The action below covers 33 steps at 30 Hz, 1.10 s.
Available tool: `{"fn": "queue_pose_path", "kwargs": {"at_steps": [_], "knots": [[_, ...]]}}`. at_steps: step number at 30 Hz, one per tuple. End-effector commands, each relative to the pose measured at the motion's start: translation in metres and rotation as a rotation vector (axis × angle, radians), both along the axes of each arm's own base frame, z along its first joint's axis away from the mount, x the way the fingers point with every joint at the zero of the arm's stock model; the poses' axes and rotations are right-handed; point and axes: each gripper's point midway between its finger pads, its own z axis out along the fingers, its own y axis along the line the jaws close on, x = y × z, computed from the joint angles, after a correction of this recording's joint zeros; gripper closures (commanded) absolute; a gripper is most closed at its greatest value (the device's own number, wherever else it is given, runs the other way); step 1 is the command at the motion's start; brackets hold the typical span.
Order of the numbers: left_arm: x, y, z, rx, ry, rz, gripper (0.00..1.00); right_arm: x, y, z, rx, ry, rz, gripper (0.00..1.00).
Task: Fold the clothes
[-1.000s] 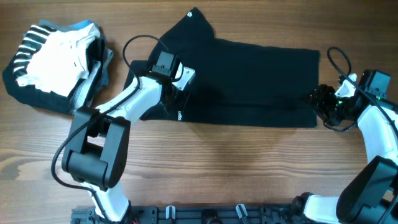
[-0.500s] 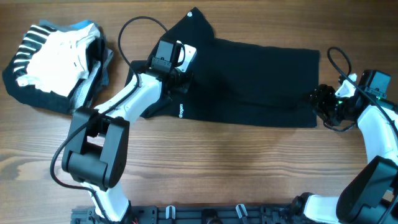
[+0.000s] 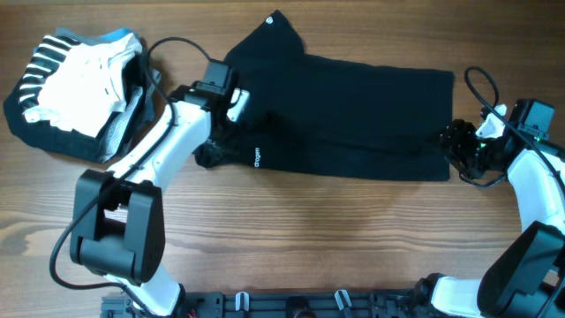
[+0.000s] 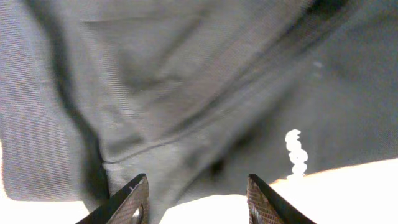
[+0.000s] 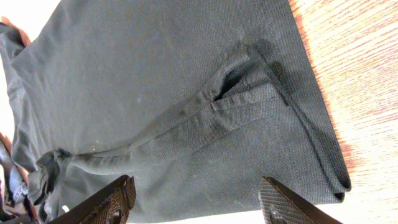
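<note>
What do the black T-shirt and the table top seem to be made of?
The black T-shirt: seemingly a soft knitted fabric, perhaps cotton, matte; the right wrist view shows a fine knit texture, stitched hems and soft creases. The table: wood or a wood-look laminate, fairly smooth; brown grain lines run along it, but which of the two cannot be told.

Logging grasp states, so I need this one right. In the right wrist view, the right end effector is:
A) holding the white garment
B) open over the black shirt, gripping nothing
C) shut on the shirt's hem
B: the right end effector has its fingers wide apart over the black T-shirt, with no fabric pinched between them.
</note>
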Motion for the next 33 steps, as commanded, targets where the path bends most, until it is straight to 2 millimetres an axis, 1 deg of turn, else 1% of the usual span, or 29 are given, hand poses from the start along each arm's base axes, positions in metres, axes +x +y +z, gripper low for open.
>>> {"fn": "queue_pose_path", "kwargs": {"at_steps": [1, 4, 5, 9, 11, 12, 13, 14, 15, 18, 20, 23, 26, 27, 29, 30, 31, 33], "knots": [[0.022, 0.017, 0.009, -0.011, -0.069, 0.071, 0.51, 0.003, -0.002, 0.005, -0.025, -0.018, 0.016, 0.31], [0.030, 0.011, 0.002, -0.091, -0.077, 0.075, 0.53, 0.002, -0.002, 0.005, -0.025, -0.017, 0.016, 0.31], [0.032, 0.009, -0.007, -0.097, -0.061, 0.075, 0.56, 0.001, -0.001, 0.004, -0.022, -0.011, 0.016, 0.31], [0.028, 0.008, -0.025, -0.098, -0.014, 0.074, 0.60, 0.001, -0.001, 0.004, -0.022, -0.011, 0.016, 0.31], [0.024, 0.001, -0.029, -0.135, 0.013, 0.065, 0.61, 0.001, -0.001, 0.004, -0.022, -0.011, 0.016, 0.31], [0.024, 0.000, -0.029, -0.142, 0.014, 0.064, 0.64, 0.001, -0.001, 0.004, -0.022, -0.011, 0.016, 0.31], [0.024, 0.000, -0.029, -0.143, 0.012, 0.067, 0.74, 0.001, -0.001, 0.004, -0.022, -0.011, 0.016, 0.31], [0.025, 0.000, -0.028, -0.143, 0.008, 0.067, 0.88, 0.001, -0.001, 0.004, -0.022, -0.011, 0.016, 0.31], [0.027, 0.002, -0.028, -0.137, 0.002, 0.073, 0.96, 0.001, -0.001, 0.004, -0.022, -0.011, 0.016, 0.31], [0.036, 0.005, -0.025, -0.143, -0.027, 0.089, 0.96, 0.001, -0.001, 0.004, -0.022, -0.011, 0.016, 0.31], [0.048, 0.008, -0.019, -0.159, -0.067, 0.121, 0.96, 0.001, -0.001, 0.004, -0.022, -0.011, 0.016, 0.31], [0.074, 0.010, -0.009, -0.195, -0.165, 0.164, 0.96, 0.001, -0.001, 0.004, -0.022, -0.012, 0.016, 0.31], [0.098, 0.005, 0.003, -0.236, -0.270, 0.172, 0.94, 0.002, -0.001, 0.004, -0.023, -0.014, 0.015, 0.31], [0.103, 0.004, 0.005, -0.247, -0.290, 0.183, 0.93, 0.002, -0.001, 0.004, -0.022, -0.014, 0.014, 0.31], [0.111, 0.003, 0.008, -0.260, -0.321, 0.190, 0.92, 0.002, -0.001, 0.004, -0.022, -0.014, 0.014, 0.31], [0.114, 0.002, 0.011, -0.264, -0.336, 0.188, 0.89, 0.002, -0.001, 0.004, -0.022, -0.013, 0.013, 0.31], [0.116, 0.002, 0.012, -0.267, -0.347, 0.187, 0.82, 0.002, -0.001, 0.004, -0.022, -0.013, 0.014, 0.31], [0.113, 0.000, 0.013, -0.275, -0.336, 0.183, 0.80, 0.002, -0.001, 0.004, -0.022, -0.013, 0.014, 0.31]]}}
